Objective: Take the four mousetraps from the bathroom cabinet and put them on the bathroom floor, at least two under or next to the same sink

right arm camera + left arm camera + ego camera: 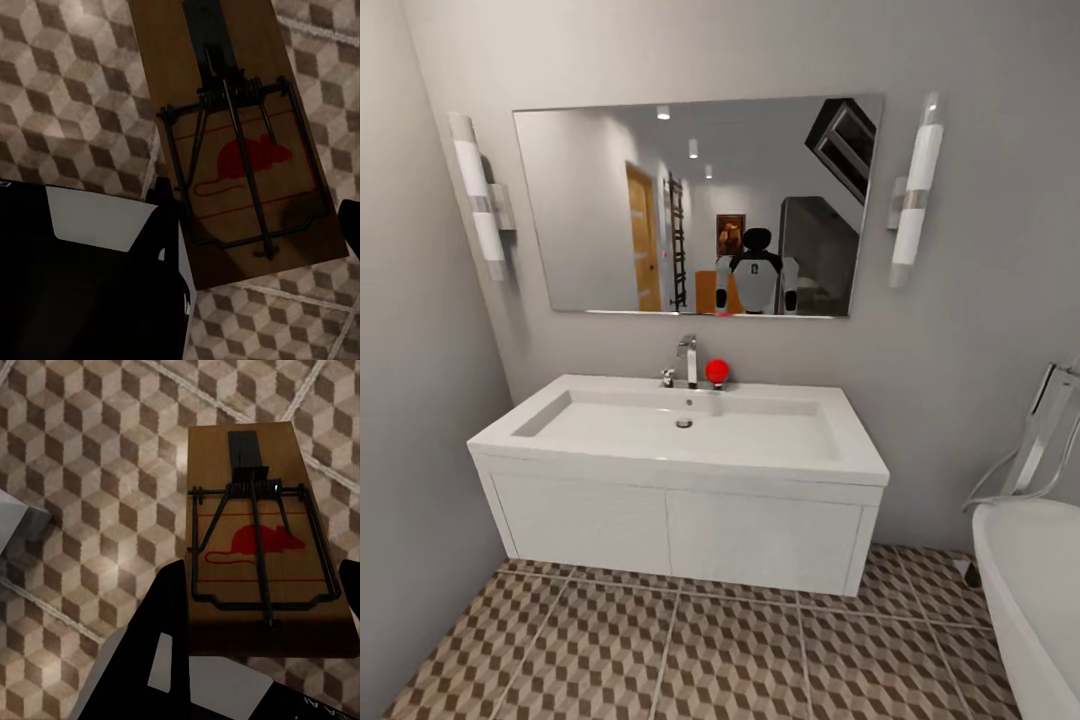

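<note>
Head view: the wide white rectangular sink [680, 425] on its wall-hung vanity fills mid-frame, the cube-patterned bathroom floor [690, 660] along the bottom, so the robot faces its drop zone.

Left wrist view: the left gripper [259, 607] clamps a flat brown wooden mousetrap [259, 540] right of centre, carried above tiles.

Right wrist view: the right gripper [259, 232] grips another brown mousetrap [240, 142] likewise, ready for placing.
</note>
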Robot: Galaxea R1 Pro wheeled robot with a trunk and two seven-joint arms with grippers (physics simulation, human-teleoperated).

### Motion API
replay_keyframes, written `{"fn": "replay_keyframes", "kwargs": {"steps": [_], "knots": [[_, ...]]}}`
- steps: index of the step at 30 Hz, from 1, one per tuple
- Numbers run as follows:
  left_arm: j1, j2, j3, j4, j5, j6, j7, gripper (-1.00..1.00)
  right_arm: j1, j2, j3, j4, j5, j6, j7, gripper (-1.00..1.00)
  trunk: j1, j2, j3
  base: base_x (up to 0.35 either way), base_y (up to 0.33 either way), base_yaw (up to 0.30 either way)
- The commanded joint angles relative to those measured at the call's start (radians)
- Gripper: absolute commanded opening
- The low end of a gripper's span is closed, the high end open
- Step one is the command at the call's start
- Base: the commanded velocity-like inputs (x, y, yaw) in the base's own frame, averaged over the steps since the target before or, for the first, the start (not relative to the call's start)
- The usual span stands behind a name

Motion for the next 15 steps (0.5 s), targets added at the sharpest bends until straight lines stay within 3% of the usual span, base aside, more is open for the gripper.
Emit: {"fn": "replay_keyframes", "kwargs": {"steps": [1, 10, 15], "knots": [[-0.001, 0.0, -0.009, 0.0, 0.005, -0.002, 0.006, -1.0, -0.001, 0.0, -0.003, 0.001, 0.008, 0.002, 0.002, -1.0, 0.0, -0.001, -0.001, 0.027, 0.0, 0.008], [-0.001, -0.002, -0.012, -0.002, -0.007, -0.002, 0.005, -1.0, -0.001, -0.002, -0.008, 0.0, 0.004, -0.002, 0.002, -1.0, 0.0, -0.001, -0.001, 0.009, 0.0, 0.002], [-0.001, 0.0, -0.014, -0.01, -0.037, -0.002, 0.003, -1.0, -0.001, -0.002, -0.013, -0.001, 0.007, -0.024, 0.002, -1.0, 0.0, -0.001, -0.001, 0.0, 0.0, 0.0]]}}
